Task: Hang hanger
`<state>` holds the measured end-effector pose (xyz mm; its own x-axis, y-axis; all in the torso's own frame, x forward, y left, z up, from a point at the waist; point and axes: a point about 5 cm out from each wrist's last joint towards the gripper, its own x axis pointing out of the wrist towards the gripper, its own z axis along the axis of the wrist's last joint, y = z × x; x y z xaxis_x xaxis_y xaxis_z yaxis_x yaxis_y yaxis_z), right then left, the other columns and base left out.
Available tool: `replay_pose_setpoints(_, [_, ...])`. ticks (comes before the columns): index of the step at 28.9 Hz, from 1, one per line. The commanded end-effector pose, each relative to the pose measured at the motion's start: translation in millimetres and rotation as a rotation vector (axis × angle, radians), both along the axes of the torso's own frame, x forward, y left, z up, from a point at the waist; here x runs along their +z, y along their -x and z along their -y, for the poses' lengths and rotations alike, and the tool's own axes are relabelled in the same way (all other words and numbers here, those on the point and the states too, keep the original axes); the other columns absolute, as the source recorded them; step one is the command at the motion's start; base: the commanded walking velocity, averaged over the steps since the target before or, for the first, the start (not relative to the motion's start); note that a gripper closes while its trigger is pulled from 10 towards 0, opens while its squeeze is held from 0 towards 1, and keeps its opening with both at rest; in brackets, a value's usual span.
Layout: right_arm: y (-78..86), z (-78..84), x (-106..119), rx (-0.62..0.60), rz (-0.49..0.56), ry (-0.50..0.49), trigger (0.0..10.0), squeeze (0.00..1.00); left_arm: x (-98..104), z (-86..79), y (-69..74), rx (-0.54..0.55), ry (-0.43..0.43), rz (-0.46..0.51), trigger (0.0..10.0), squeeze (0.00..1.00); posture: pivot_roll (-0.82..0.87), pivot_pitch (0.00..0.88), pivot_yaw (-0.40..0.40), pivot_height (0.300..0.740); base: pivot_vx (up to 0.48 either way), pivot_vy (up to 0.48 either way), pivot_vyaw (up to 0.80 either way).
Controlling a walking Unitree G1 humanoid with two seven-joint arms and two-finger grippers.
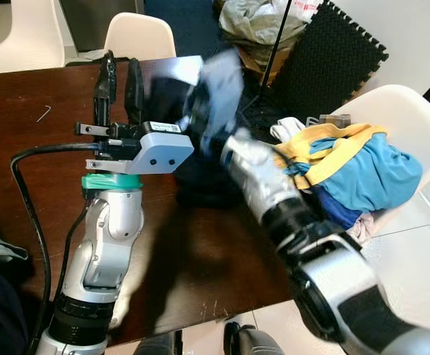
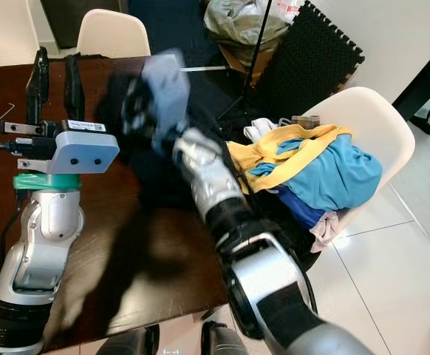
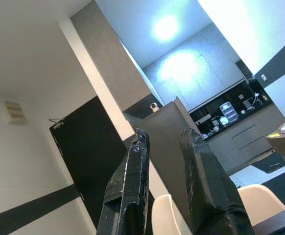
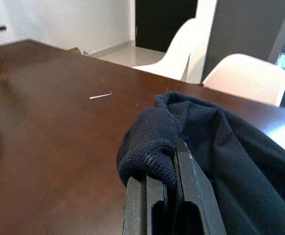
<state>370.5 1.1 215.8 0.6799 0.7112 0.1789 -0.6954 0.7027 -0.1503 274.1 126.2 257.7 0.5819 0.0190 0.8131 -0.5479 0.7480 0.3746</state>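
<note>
Landmark: the dark brown table (image 1: 23, 111); every place below is told from it.
Right gripper (image 4: 169, 161): its black fingers are closed tight on a ribbed edge of a dark navy garment (image 4: 221, 147), held well above the table's top.
Left gripper (image 1: 115, 81): raised upright over the table's left part, fingers slightly apart, nothing between them.
Hanger: none can be made out on the table or beside it, so the task's own thing cannot be placed.
Pile of clothes (image 1: 348, 166): yellow and blue, on a white chair (image 1: 400, 111) at the table's right edge.
Risk, snagging: the garment's loose bulk likely drags on the table and could slip from the thin pinch.
Risk, collision: the right arm looks blurred near the left gripper; they may knock together.
</note>
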Motion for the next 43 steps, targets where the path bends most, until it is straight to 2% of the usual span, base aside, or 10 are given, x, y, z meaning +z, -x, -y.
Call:
replay_pose_setpoints(1, [1.8, 1.3, -13.4, -0.013, -0.015, 0.044, 10.0, 0.0, 2.7, 4.2, 4.9, -0.015, -0.009, 0.02, 10.0, 0.0, 0.05, 0.088, 0.001, 0.74, 0.0, 0.0, 0.0])
replay_pose_setpoints(16, [26.4, -0.8, -61.8, 0.233, 0.092, 0.44, 10.0, 0.0, 7.2, 6.5, 4.9, -0.015, -0.016, 0.043, 10.0, 0.0, 0.05, 0.078, 0.005, 0.74, 0.0, 0.0, 0.0])
replay_pose_setpoints(18, [26.5, 0.1, -59.3, 0.252, 0.029, 0.355, 10.0, 1.0, 6.9, 6.4, 5.1, -0.011, -0.019, 0.043, 10.0, 0.0, 0.06, 0.077, 0.005, 0.74, 0.0, 0.0, 0.0])
replay_pose_setpoints(24, [35.6, 4.9, -26.6, 0.49, -0.19, -0.138, 10.0, 1.0, 6.4, 6.4, 5.3, -0.008, -0.022, 0.04, 10.0, 0.0, 0.06, 0.074, 0.004, 0.74, 0.0, 0.0, 0.0])
replay_pose_setpoints(27, [37.9, 7.9, -21.3, 0.538, -0.21, -0.193, 10.0, 1.0, 6.2, 6.5, 5.3, -0.008, -0.023, 0.04, 10.0, 0.0, 0.06, 0.074, 0.004, 0.74, 0.0, 0.0, 0.0])
replay_pose_setpoints(29, [42.9, 18.0, -9.4, 0.647, -0.232, -0.298, 10.0, 0.0, 5.7, 7.3, 5.1, -0.011, -0.024, 0.039, 10.0, 0.0, 0.06, 0.072, 0.003, 0.74, 0.0, 0.0, 0.0])
replay_pose_setpoints(31, [46.9, 23.7, -5.7, 0.705, -0.238, -0.317, 10.0, 0.0, 5.4, 7.6, 5.0, -0.013, -0.024, 0.038, 10.0, 0.0, 0.06, 0.072, 0.004, 0.74, 0.0, 0.0, 0.0])
replay_pose_setpoints(38, [60.4, 30.3, -17.1, 0.801, -0.239, -0.177, 10.0, 0.0, 4.8, 8.0, 4.7, -0.015, -0.024, 0.036, 10.0, 0.0, 0.05, 0.069, 0.004, 0.74, 0.0, 0.0, 0.0])
replay_pose_setpoints(42, [66.3, 23.9, -53.2, 0.71, -0.199, 0.165, 10.0, 0.0, 4.2, 8.9, 4.2, -0.019, -0.022, 0.032, 10.0, 0.0, 0.05, 0.069, 0.003, 0.74, 0.0, 0.0, 0.0])
replay_pose_setpoints(43, [64.3, 19.7, -61.4, 0.65, -0.207, 0.194, 10.0, 1.0, 4.1, 9.3, 4.0, -0.021, -0.02, 0.031, 10.0, 0.0, 0.05, 0.07, 0.004, 0.74, 0.0, 0.0, 0.0])
